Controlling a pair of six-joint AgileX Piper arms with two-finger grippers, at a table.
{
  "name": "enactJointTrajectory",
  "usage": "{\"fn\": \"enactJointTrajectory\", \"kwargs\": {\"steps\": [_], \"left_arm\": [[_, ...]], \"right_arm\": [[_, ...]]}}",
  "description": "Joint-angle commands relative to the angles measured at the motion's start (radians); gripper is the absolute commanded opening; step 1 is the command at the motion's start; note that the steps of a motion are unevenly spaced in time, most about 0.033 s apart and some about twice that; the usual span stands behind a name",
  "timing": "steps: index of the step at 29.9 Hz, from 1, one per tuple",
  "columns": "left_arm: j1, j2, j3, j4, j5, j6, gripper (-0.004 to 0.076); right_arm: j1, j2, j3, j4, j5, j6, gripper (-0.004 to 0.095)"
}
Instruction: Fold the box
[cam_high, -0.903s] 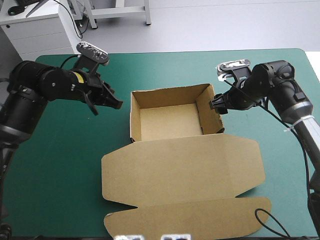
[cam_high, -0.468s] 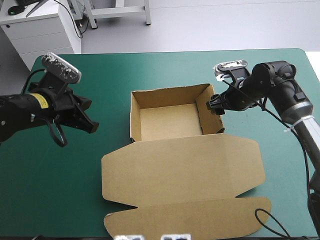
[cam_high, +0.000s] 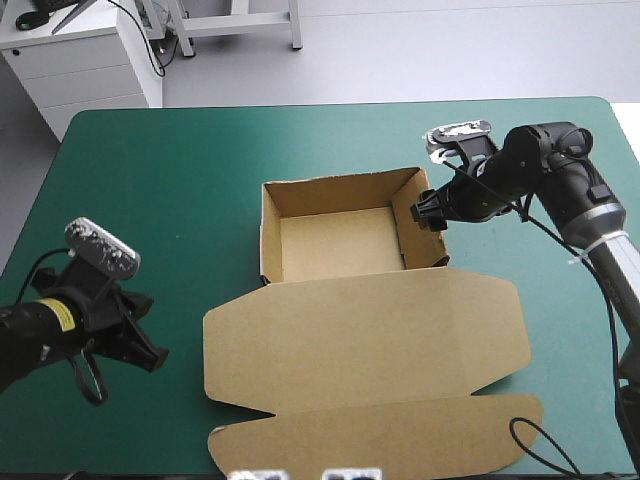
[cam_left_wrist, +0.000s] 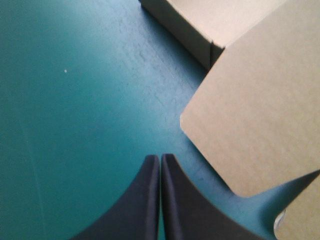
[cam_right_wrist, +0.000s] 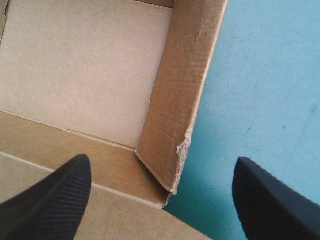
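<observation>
The box (cam_high: 365, 335), an open tray with its lid flat, lies on the teal-green cover (cam_high: 200, 200). The right gripper (cam_high: 425, 210), wide open, straddles its right wall. The left gripper (cam_high: 155, 360), closed and empty, hovers left of its lid.

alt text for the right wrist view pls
The right gripper, fingers open wide, hovers over a side wall of the brown box, the wall's near corner between the fingers. The tray's floor lies to one side, teal-green cover to the other.
</observation>
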Motion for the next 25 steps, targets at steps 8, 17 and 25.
{"fn": "enactJointTrajectory", "kwargs": {"steps": [8,17,25], "left_arm": [[0.000,-0.170,0.268,0.028,-0.082,-0.047,-0.0008],[0.000,-0.209,0.352,0.028,-0.109,-0.055,-0.0008],[0.000,-0.209,0.356,0.028,-0.114,-0.055,-0.0008]], "right_arm": [[-0.003,0.088,-0.030,0.009,-0.095,-0.026,0.0715],[-0.003,0.246,-0.044,-0.001,-0.177,-0.026,0.0714],[-0.003,0.296,-0.042,0.007,-0.191,-0.019,0.0374]]}}
